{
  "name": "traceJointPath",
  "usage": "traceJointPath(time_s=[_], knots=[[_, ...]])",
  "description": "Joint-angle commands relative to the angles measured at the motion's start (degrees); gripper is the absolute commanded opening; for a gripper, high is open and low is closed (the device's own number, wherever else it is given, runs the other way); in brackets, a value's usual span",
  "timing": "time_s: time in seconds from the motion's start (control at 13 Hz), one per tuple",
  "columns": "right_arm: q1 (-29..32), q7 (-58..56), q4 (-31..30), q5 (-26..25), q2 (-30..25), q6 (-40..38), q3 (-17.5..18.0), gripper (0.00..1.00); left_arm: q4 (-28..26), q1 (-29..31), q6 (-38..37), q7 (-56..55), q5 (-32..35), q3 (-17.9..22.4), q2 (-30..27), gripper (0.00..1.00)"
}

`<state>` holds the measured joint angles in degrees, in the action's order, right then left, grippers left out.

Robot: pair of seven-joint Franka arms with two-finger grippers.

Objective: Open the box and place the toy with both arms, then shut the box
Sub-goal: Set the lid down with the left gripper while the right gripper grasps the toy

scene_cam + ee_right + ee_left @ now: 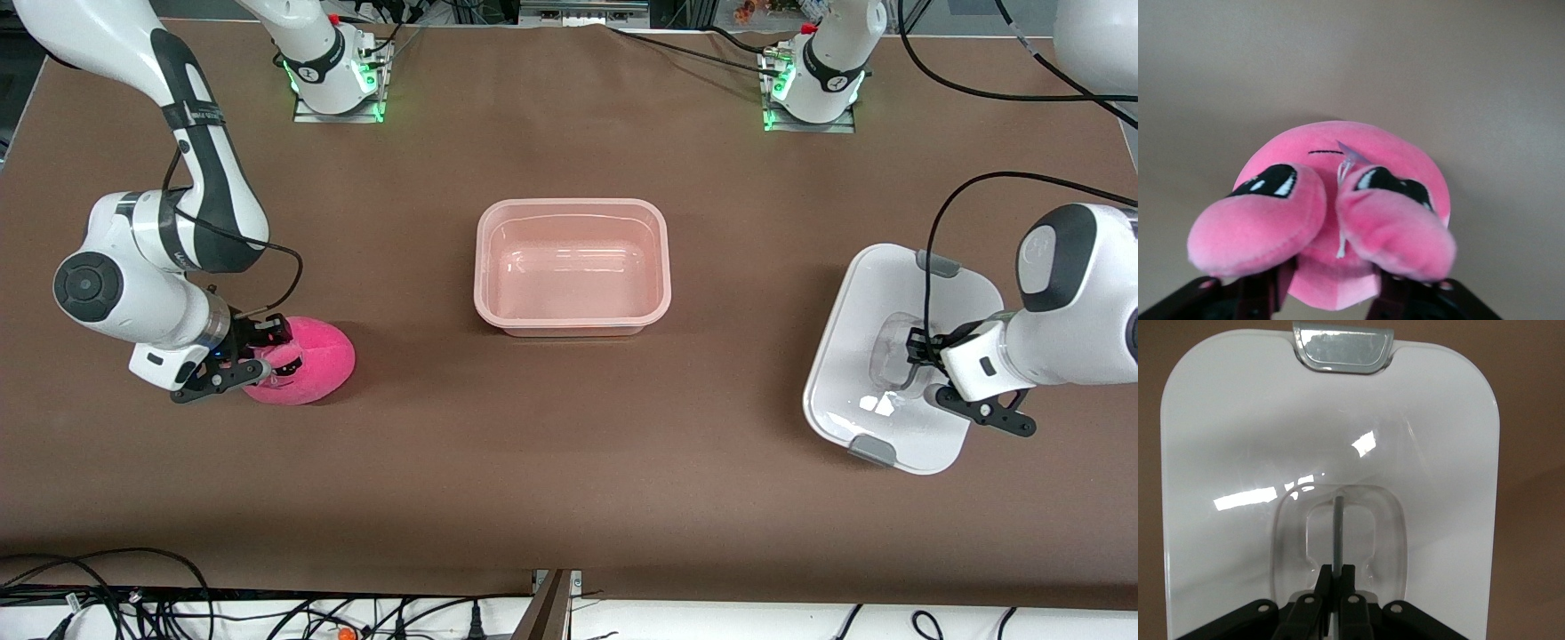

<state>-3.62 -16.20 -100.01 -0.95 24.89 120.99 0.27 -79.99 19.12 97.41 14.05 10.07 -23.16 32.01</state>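
Observation:
The pink box (572,207) stands open in the middle of the table with nothing inside. Its white lid (876,298) (1338,427) is at the left arm's end of the table. My left gripper (916,354) (1337,570) is down in the lid's recessed handle (1338,527), shut on the thin grey rib. The pink plush toy (316,360) (1338,193) sits at the right arm's end of the table. My right gripper (267,357) (1331,283) is at the toy, one finger on each side of it, closing on the plush.
Grey clips (938,263) (871,452) sit on two sides of the lid; one clip (1343,347) shows in the left wrist view. Both arm bases (338,71) (813,84) stand along the table edge farthest from the front camera. Cables (178,604) lie below the near edge.

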Motion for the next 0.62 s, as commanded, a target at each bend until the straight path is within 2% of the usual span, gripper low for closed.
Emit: traceJointPath(time_s=[0.0, 0.23, 0.54], knots=[[0.1, -1.4, 0.8, 1.2, -0.5, 0.2, 0.3, 0.0, -1.0, 2.9, -1.3, 1.9, -1.7, -0.6, -0.7, 0.0], [-0.4, -5.4, 3.9, 1.2, -0.6, -2.8, 0.7, 0.0, -0.9, 4.5, -2.8, 3.3, -2.9, -0.6, -0.8, 0.0], [-0.6, -6.4, 11.6, 1.2, -1.2, -14.7, 3.6, 0.0, -0.9, 5.1, -2.6, 3.1, -2.9, -0.4, -0.5, 0.0]])
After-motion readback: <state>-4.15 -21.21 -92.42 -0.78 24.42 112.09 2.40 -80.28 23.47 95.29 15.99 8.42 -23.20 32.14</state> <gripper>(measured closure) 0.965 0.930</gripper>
